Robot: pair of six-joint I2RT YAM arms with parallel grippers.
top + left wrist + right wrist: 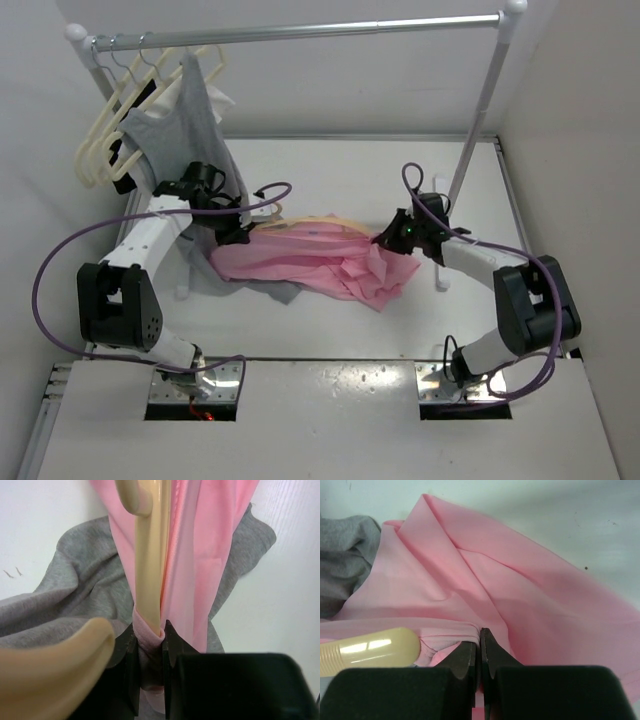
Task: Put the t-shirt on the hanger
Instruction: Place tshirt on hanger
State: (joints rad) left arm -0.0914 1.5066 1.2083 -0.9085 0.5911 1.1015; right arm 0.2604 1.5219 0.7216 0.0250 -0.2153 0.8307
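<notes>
Against smooth hanger [150,555], thin creased t-shirt [200,555]

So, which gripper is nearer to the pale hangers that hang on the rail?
Left. The left gripper is below and right of the pale hangers, at the t-shirt's left end; the right gripper is farther across, at its right end.
</notes>
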